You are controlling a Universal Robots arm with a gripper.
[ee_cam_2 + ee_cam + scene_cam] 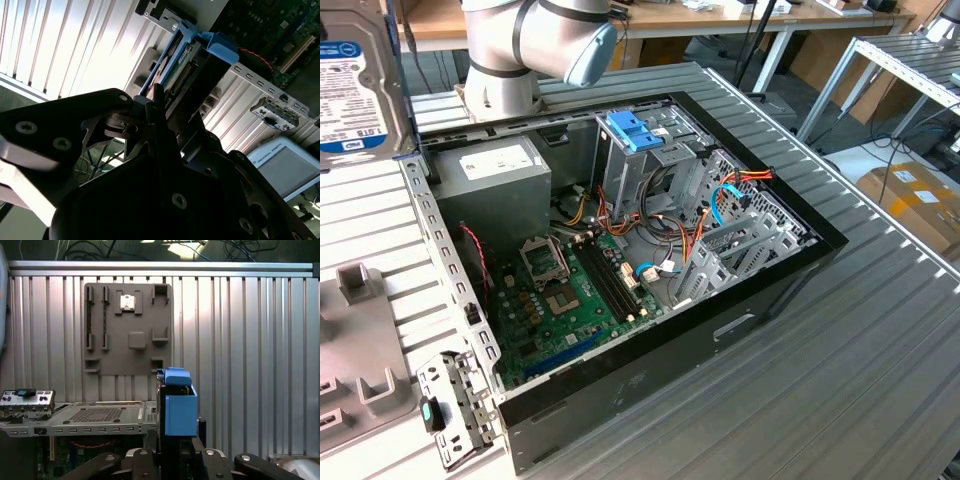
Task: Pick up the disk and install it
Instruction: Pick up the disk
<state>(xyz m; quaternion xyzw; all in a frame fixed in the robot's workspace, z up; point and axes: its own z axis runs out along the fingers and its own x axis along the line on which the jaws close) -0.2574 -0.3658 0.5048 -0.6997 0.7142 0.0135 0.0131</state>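
Above the ribbed bench [250,340], near the open computer case [650,390], the claw [172,122] is clamped tight on the disk [185,75], its light-blue carrier end pointing away from the claw

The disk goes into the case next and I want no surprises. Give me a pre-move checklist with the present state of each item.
1. Grip on the disk: ok, clamped between the fingers of the gripper in both wrist views.
2. Disk clear of the computer case: ok, apart from it at the exterior view's left.
3. Case open: ok, its inside is exposed.
4. Drive cage slot free: cannot tell.
5. Cables off the cage: not ok, a loose bundle lies right beside it and might snag.
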